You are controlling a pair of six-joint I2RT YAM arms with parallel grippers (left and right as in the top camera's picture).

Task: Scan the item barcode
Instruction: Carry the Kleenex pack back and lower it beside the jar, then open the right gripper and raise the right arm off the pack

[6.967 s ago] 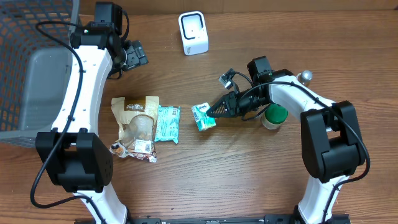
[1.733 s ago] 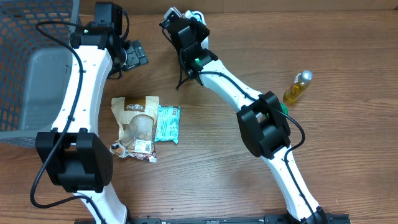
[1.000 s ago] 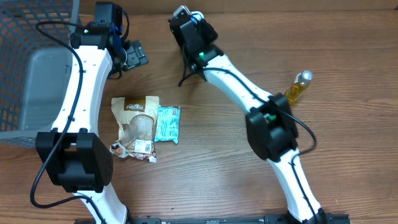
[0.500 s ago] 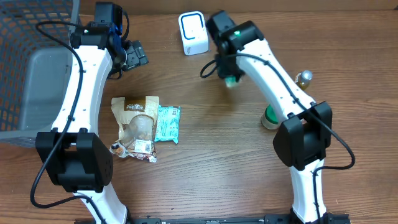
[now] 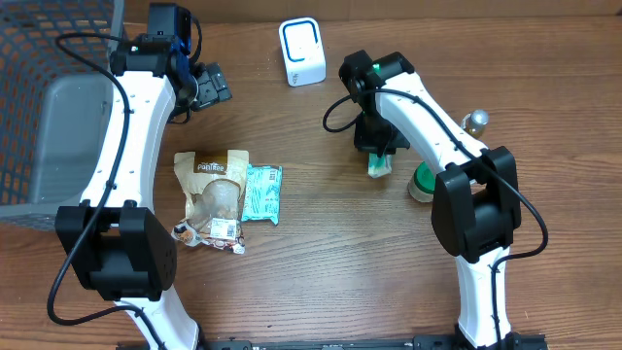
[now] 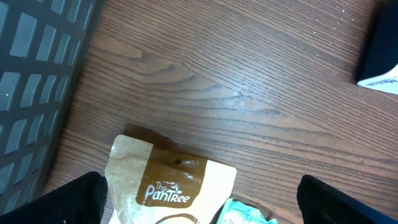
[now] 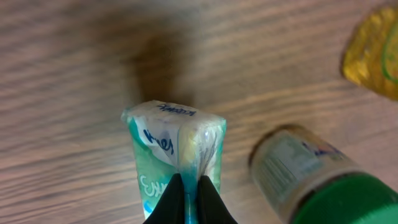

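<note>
The item is a small green-and-white packet (image 5: 379,166) (image 7: 175,148). My right gripper (image 5: 376,154) (image 7: 189,194) is shut on its sealed edge and holds it low over the table, to the right of and nearer than the white scanner (image 5: 302,52). Its barcode does not show in any view. At the back left, my left gripper (image 5: 210,86) (image 6: 205,214) stands open and empty above the top of a brown-and-white Pantree bag (image 5: 213,192) (image 6: 166,185). The wrist view shows its two fingers far apart at the bottom corners.
A teal packet (image 5: 260,192) (image 6: 247,216) lies beside the Pantree bag. A green-lidded jar (image 5: 428,181) (image 7: 314,180) and a yellow bottle (image 5: 472,122) (image 7: 373,56) stand right of the held packet. A grey wire basket (image 5: 49,97) (image 6: 34,74) fills the left side.
My right arm has swung away from the scanner, rightward and toward the front, carrying the packet down next to the green-lidded jar. The left arm has not moved.
</note>
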